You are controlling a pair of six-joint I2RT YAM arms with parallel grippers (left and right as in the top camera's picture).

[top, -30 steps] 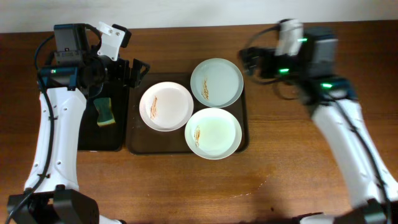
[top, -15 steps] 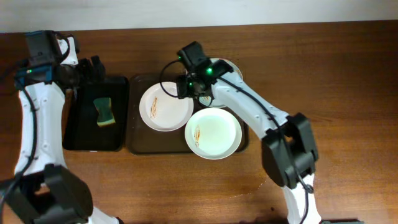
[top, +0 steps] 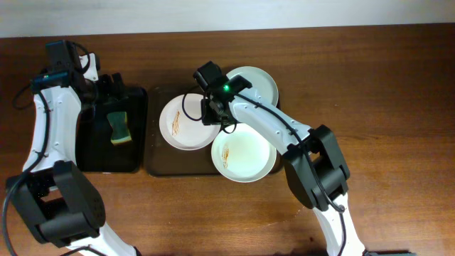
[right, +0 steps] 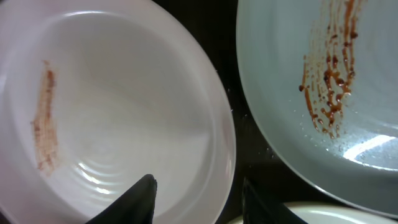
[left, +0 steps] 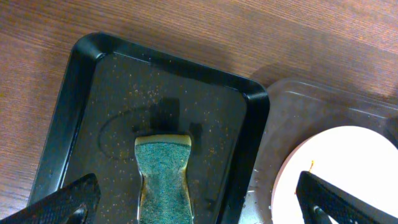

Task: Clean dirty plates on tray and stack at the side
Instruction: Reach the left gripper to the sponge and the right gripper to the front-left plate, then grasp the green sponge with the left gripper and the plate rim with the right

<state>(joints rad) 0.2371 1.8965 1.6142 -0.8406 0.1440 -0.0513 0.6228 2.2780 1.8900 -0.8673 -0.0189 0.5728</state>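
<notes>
sponge (top: pixel 119 128) in left tray (top: pixel 92 158) | plates (top: pixel 181 134) on right tray (top: pixel 159 166)

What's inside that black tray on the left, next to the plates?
A green-topped sponge lies in the black tray, with scattered specks around it. The tray floor under the sponge is covered, so I can't tell what's beneath it.

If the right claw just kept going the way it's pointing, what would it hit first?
Probably the white plate. The right gripper is closing, with its fingers either side of that plate's rim, so the other finger would land on the dark tray. I can't judge how high it hangs.
</notes>
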